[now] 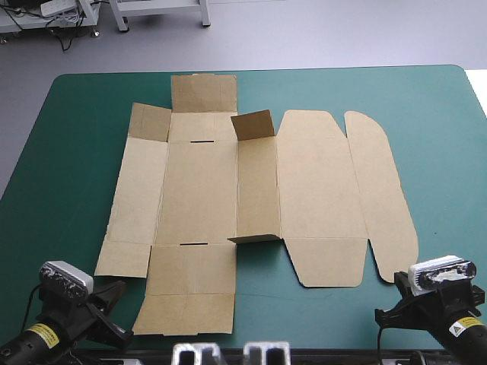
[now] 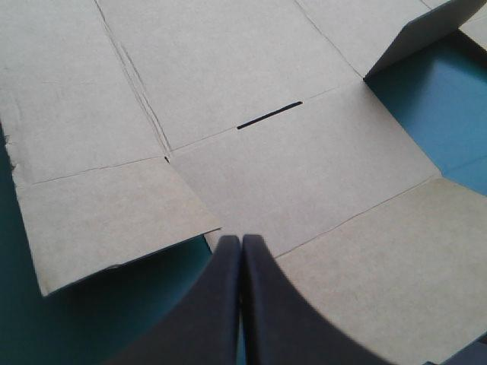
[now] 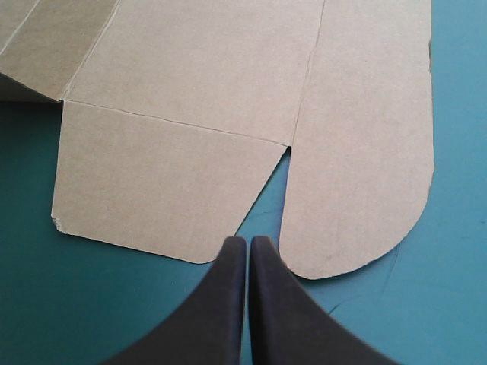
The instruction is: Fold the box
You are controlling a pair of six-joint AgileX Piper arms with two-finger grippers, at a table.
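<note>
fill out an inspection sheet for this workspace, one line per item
surface: teal-green cover, smooth, the box lying on it
job's things: box, a brown cut sheet spread almost flat; far flap and near flap stand raised
clutter: nothing seen
hands: left hand shut, at the box's near left corner; right hand shut, at its near right corner; neither holds the board
cables: black ones on the floor at the far left, and on each arm
surroundings: grey floor, a white metal stand beyond the table at the far left
</note>
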